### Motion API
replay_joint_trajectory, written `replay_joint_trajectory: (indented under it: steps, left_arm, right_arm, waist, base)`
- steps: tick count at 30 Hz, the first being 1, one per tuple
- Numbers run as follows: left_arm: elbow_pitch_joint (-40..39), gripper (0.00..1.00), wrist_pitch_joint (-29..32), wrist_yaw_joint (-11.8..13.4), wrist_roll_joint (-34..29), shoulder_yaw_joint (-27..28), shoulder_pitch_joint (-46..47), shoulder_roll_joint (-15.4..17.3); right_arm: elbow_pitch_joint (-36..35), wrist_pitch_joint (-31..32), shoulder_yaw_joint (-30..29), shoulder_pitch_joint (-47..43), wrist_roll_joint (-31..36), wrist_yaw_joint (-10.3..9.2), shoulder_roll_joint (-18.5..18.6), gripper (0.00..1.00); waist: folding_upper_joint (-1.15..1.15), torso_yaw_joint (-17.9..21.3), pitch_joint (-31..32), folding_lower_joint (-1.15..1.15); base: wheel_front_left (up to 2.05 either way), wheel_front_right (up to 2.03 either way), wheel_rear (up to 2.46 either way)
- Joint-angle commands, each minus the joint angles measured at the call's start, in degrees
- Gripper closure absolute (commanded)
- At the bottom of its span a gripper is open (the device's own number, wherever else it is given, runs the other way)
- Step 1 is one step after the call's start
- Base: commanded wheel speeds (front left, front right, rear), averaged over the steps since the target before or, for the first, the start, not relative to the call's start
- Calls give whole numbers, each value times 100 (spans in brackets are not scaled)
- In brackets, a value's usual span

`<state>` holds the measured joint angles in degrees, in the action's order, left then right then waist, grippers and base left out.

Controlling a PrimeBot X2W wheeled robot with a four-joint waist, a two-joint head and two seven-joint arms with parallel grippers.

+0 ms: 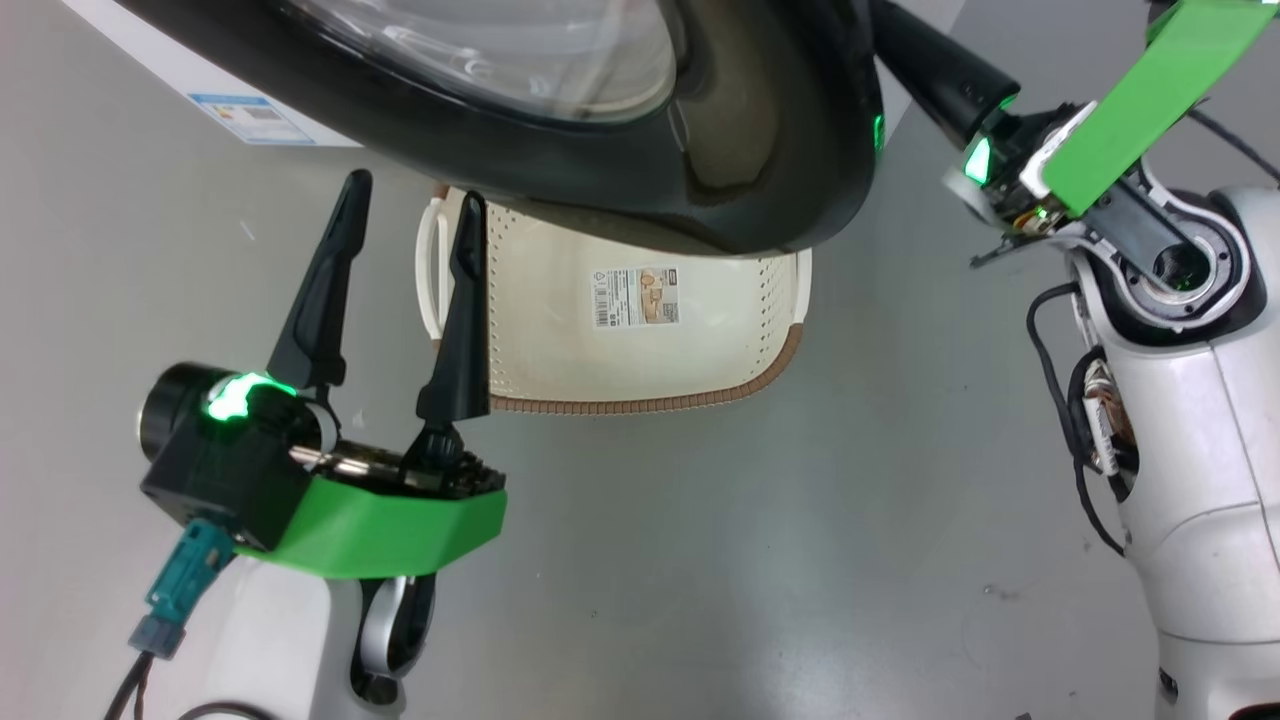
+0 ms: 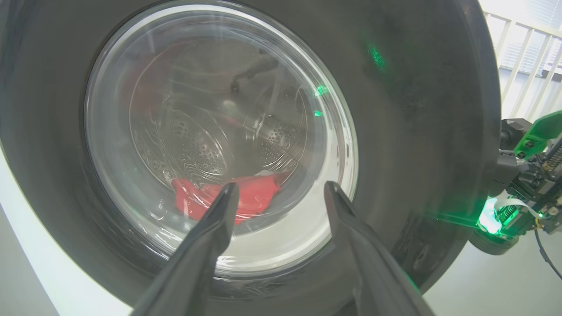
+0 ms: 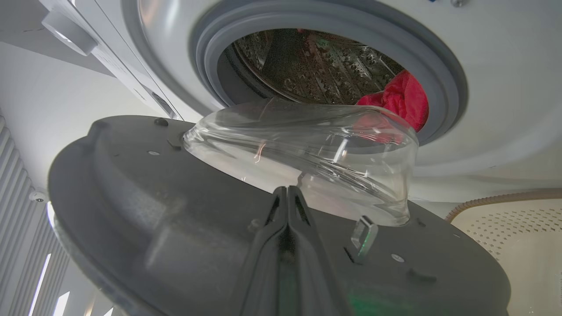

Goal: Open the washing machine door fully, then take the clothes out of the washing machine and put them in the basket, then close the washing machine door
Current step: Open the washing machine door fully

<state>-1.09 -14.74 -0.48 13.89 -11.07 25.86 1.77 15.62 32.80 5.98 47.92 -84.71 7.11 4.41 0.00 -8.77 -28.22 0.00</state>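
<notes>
My left claw (image 1: 415, 190) stands wide at the lower left of the head view. Its 2 dark fingers are spread with nothing between them, and the tips point up toward the washing machine door (image 1: 760, 180). The door's glossy black rim and glass bowl span the top of that view, overhanging the basket (image 1: 600, 360), which sits on the grey floor (image 1: 750, 550) at the centre. My inner finger crosses the basket's left handle in the picture, but I cannot tell whether it touches. A white corner of the washing machine (image 1: 130, 40) with a blue label sticker (image 1: 250, 115) shows at the upper left.

In the left wrist view the same left claw (image 2: 281, 186) rises from the bottom edge in front of the door's outer face (image 2: 417, 109). Through the glass I see the red clothes (image 2: 254, 197) low in the drum, with a small white piece (image 2: 263, 172) just above them.

My right claw (image 3: 287, 188) is pressed narrow, its 2 fingers together and gripping nothing, at the bottom centre of the right wrist view. Its tips lie just beside the base of the glass bowl on the door's grey inner face (image 3: 153, 197); I cannot tell whether they make contact. The door stands partly swung away from the opening. At the top are the machine's white front (image 3: 483, 87), the grey-blue gasket (image 3: 443, 83) and the steel drum (image 3: 316, 61), with red clothes (image 3: 406, 98) at the right of the opening. The basket (image 3: 518, 228) shows at the lower right.
</notes>
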Motion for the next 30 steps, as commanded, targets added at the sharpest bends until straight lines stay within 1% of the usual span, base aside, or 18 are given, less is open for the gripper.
replay_joint_trajectory:
  steps: [1,16,30]
  left_arm:
    - [-117,0,-26,13,10,179,-116,110]
    - [159,0,-26,29,-10,190,-314,110]
    - [517,0,-26,62,65,117,-574,110]
  right_arm:
    - [-190,46,123,-118,-51,37,-153,100]
    - [-301,64,204,-750,-268,37,-153,100]
    - [-388,77,279,-1326,-409,37,-153,100]
  waist:
    - [0,1,31,0]
    - [0,-34,527,0]
    - [0,-231,1090,0]
  base:
    - [0,0,0]
    - [0,0,0]
    - [0,0,0]
